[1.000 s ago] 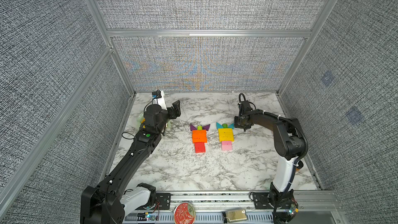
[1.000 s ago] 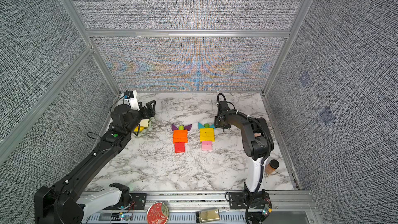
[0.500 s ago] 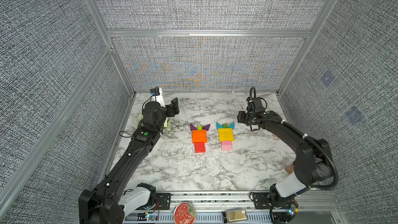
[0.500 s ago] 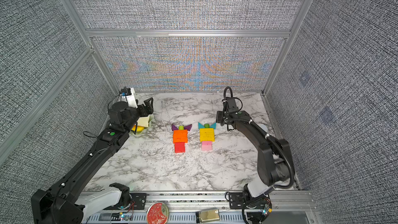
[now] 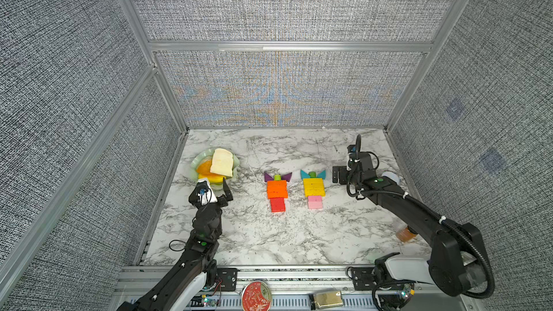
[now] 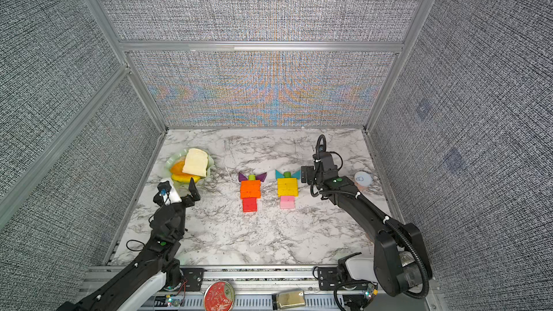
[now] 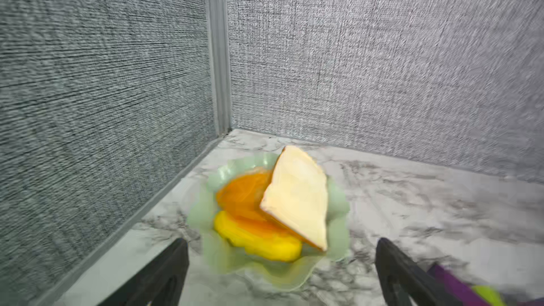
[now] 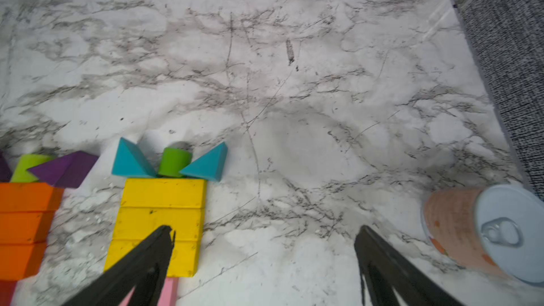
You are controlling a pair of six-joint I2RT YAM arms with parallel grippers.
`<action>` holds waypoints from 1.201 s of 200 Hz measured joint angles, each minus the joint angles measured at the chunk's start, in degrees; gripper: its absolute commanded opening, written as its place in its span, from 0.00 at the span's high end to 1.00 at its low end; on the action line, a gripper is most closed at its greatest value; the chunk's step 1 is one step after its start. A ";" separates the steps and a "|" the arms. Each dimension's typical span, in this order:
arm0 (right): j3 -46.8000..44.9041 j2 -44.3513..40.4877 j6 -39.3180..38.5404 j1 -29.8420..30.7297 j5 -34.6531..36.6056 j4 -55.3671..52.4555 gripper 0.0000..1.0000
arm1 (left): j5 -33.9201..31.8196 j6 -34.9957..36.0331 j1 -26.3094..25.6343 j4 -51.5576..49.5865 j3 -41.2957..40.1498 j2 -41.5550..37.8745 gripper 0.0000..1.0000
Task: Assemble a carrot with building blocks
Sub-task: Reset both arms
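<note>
Right wrist view showed you the right fingers point(image 8: 147, 257) apart, empty, near the yellow carrot point(image 8: 160, 219); left fingers point(image 7: 164, 272) were apart too, facing the plate point(image 7: 232, 169); orange carrot point(image 5: 276, 188) and yellow one lay complete, side by side on the worktop point(image 5: 269, 237); you likely had nothing left to build.
</note>
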 measured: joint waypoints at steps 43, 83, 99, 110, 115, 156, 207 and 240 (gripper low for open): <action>-13.33 -6.34 -4.96 -5.38 -2.12 15.96 0.01 | -4.76 5.16 6.03 15.63 1.18 19.82 0.01; -19.65 -3.56 -10.60 -8.39 -3.13 28.87 0.01 | -0.90 11.91 8.66 29.49 2.19 36.33 0.01; -20.76 -1.49 -11.47 -9.60 -3.37 32.41 0.01 | 0.72 14.40 9.46 34.36 2.38 39.21 0.01; -20.87 -0.37 -11.61 -10.14 -3.80 34.23 0.01 | 2.05 15.61 9.49 36.30 1.51 39.23 0.01; -20.87 0.00 -11.61 -10.29 -4.17 34.99 0.01 | 2.40 15.93 9.51 36.79 1.22 38.80 0.01; -20.11 1.31 -12.02 -10.69 -6.10 37.66 0.01 | 6.82 14.73 12.85 32.24 6.34 36.79 0.01; -21.64 0.48 -12.33 -11.98 -6.25 38.88 0.01 | 10.88 13.88 13.88 31.04 1.36 32.61 0.01; -21.55 1.49 -12.31 -12.59 -6.88 39.01 0.01 | 15.06 7.17 13.88 22.99 4.94 25.62 0.01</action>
